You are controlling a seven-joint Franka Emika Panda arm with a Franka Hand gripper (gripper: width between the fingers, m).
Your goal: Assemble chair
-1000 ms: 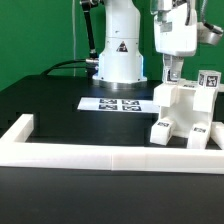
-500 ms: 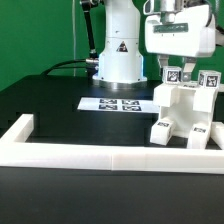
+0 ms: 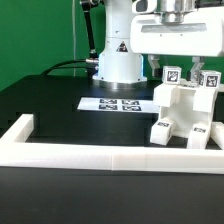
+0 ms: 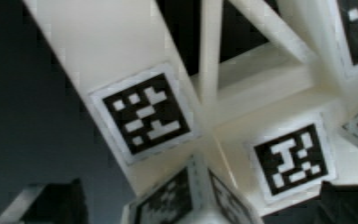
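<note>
Still at the chair's top, our gripper point(image 3: 180, 66) hangs released (nothing held); we should line up, then close on it, avoiding its far posts.

Exterior view: fixed camera, low and level at table point(image 3: 45, 110) front edge, facing across black surface toward arm base point(image 3: 120, 60); whole workspace in frame, moderate range. Wrist view: camera on wrist, aimed down along gripper, very close, frame filled by tagged white chair point(image 4: 211, 110) parts. Shared by 2 views: chair point(image 3: 180, 112) at exterior view's right, its top tags.
</note>
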